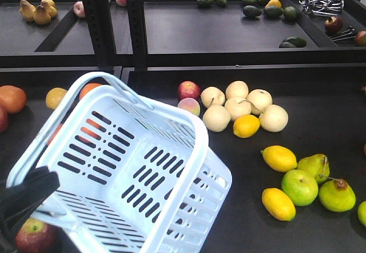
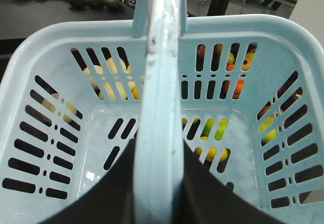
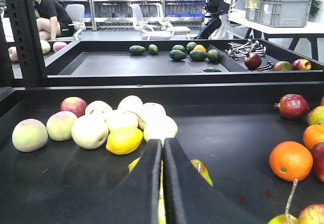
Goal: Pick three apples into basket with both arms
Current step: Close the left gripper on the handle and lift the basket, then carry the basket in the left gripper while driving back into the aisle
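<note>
My left claw [image 2: 158, 196] pinches the handle [image 2: 161, 82] of the basket [image 1: 134, 170]. The basket hangs tilted over the near left part of the tabletop [image 1: 320, 101]. One apple [image 1: 33, 234] lies at the near left corner, just beside the basket. A second apple [image 1: 188, 89] sits toward the far edge, near the pale round fruits [image 1: 237, 90]. My right claw [image 3: 163, 183] is pressed together, holding nothing.

Front view: set high, looking steeply down at the desk [image 1: 320, 93], basket [image 1: 143, 167] close at 7 o'clock. Left wrist view: just above the handle [image 2: 159, 107], staring straight into the basket. Right wrist view: low, near desk level, facing 12 o'clock; shares the pale fruit cluster [image 3: 121, 118] and avocados [image 3: 190, 52] with the front view.
</note>
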{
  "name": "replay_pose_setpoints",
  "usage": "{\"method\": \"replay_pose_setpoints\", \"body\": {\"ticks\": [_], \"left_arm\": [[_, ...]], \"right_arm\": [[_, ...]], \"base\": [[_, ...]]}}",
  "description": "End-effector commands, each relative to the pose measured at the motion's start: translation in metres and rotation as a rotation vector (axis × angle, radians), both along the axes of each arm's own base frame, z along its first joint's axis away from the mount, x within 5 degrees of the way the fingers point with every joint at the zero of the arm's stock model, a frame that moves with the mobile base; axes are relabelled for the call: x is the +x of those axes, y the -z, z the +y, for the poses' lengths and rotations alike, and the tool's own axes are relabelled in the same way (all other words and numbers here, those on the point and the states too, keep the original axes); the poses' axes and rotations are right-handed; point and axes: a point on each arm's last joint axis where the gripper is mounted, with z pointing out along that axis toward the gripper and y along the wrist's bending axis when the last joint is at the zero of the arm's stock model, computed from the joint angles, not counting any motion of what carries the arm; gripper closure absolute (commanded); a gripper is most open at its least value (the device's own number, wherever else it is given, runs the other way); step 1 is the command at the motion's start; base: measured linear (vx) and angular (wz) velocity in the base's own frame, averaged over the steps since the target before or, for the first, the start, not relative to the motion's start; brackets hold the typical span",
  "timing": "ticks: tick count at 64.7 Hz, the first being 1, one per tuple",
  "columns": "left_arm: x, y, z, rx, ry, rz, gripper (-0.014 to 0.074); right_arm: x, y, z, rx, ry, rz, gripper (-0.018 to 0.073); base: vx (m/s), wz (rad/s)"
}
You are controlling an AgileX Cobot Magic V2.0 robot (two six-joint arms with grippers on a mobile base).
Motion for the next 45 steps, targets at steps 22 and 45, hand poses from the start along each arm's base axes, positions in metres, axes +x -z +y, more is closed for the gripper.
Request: {"method": "replay_pose_setpoints", "body": {"ticks": [22,45], "left_arm": [[-0.0153,0.0080,0.0052,0.022,-0.020,-0.055,0.0604],[-0.0153,0.0080,0.0052,0.021,-0.020,-0.054,0.0603]], "right_arm": [[0.0003,-0.0025,-0.0006,-0.016,0.007,-0.062,0.0567],[0.0003,-0.0025,-0.0006,-0.016,0.007,-0.062,0.0567]], "base": [[0.00,0.00],[0.00,0.00]]}}
